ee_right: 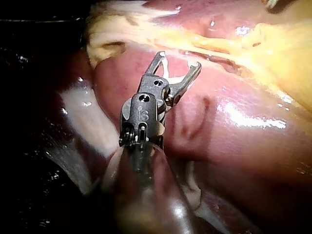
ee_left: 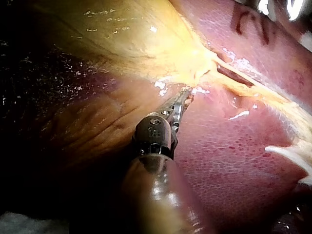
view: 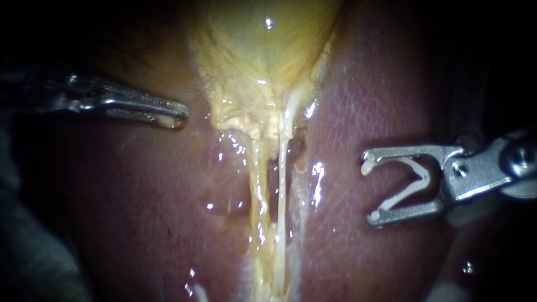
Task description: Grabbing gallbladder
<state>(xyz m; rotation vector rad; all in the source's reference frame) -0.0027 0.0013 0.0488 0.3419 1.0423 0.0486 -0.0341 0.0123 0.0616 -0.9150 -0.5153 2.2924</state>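
Left instrument (view: 174, 118) end effector is lying closed, gripping nothing, just beside the narrow end of the gallbladder (view: 263, 50). Right instrument (view: 370, 189) end effector is standing wide, holding a white clip (view: 403, 196), well apart from the gallbladder, which is resting on the liver (view: 358, 100).

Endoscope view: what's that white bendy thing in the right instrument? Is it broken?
Nothing looks broken. It is a white clip, held between the wide-apart jaws of the right instrument, in front of the liver.
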